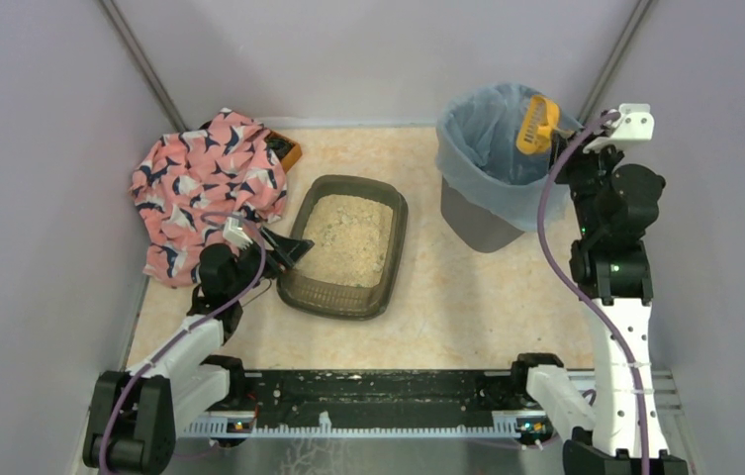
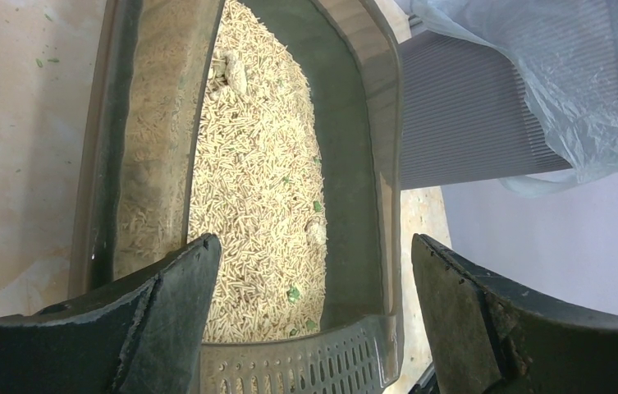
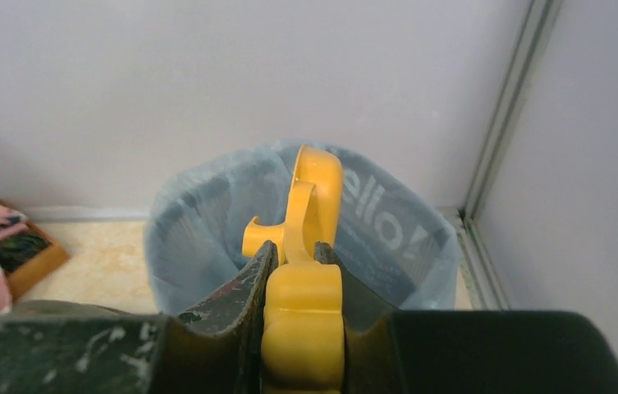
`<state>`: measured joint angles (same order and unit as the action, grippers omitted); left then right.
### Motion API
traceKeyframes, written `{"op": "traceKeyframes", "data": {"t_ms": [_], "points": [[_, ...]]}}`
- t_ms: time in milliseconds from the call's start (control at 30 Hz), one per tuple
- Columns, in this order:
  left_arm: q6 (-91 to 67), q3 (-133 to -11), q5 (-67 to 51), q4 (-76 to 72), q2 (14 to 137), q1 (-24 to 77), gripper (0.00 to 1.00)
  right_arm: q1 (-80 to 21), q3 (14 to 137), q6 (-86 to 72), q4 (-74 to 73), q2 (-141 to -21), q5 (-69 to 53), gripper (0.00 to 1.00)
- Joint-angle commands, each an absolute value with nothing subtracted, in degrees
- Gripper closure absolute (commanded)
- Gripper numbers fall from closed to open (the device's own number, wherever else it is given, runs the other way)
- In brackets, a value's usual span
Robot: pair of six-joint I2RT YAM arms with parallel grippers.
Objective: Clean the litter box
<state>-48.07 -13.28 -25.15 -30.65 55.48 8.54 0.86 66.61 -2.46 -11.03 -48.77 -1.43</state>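
The low, dark grey-brown plastic litter box (image 1: 336,297), full of pale litter, sits on the desk. My left fingers (image 1: 294,249) are spread wide by its rim. I think it is stiff but heavy, so I would grab the rim. My right fingers (image 3: 244,287) pinch a yellow plastic scoop (image 3: 315,176) over the tall grey bin (image 1: 487,213).

A: How much of the litter box (image 2: 375,123) does the left wrist view give?
B: Not all. The top and bottom edges cut off both ends, and one of the fingers (image 2: 166,320) of the left gripper (image 2: 313,245) covers its near left corner.
A: And the scoop (image 3: 318,189)?
B: It's edge-on in the right wrist view, slots hidden, with the handle's end off the bottom. From above, the patterned cloth (image 1: 200,183) hides most of a brown box (image 1: 289,153)
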Motion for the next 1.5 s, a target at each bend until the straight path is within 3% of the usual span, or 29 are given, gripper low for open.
{"op": "traceKeyframes", "data": {"t_ms": [0,167,400,567,667,800,1033,1200,1467], "points": [[-48.6,-15.2,-26.9,-31.6,55.6,8.7,0.08,0.6,74.3,-9.1,-7.1,-45.5,-7.2,1.00],[-50.6,-16.4,-29.6,-34.8,55.7,8.8,0.07,0.6,75.5,-17.4,-1.9,-43.5,-17.8,1.00],[-54.9,-22.0,-41.3,-43.5,58.4,9.5,0.08,0.5,71.6,-31.0,5.7,-51.7,-46.4,1.00],[-48.0,-30.3,-45.7,-32.2,55.5,10.0,0.07,-1.8,80.5,-19.6,-16.0,-59.3,-59.5,1.00],[-42.8,-35.1,-45.3,-23.2,53.9,10.1,0.06,-6.7,85.5,-7.9,-33.5,-62.0,-59.2,1.00],[-41.1,-38.7,-47.2,-21.1,54.2,10.2,0.07,-13.7,82.7,-1.7,-43.2,-64.6,-55.7,1.00],[-36.5,-42.5,-56.0,-19.0,58.7,11.8,0.07,-28.8,78.5,5.5,-48.3,-68.9,-48.4,1.00],[-30.3,-45.4,-61.4,-16.9,62.9,19.9,0.07,-38.3,78.2,8.5,-49.1,-74.4,-47.2,1.00],[-28.8,-45.8,-69.8,-19.2,68.3,30.5,0.16,-41.4,78.5,8.0,-45.5,-78.4,-49.6,1.00]]}}
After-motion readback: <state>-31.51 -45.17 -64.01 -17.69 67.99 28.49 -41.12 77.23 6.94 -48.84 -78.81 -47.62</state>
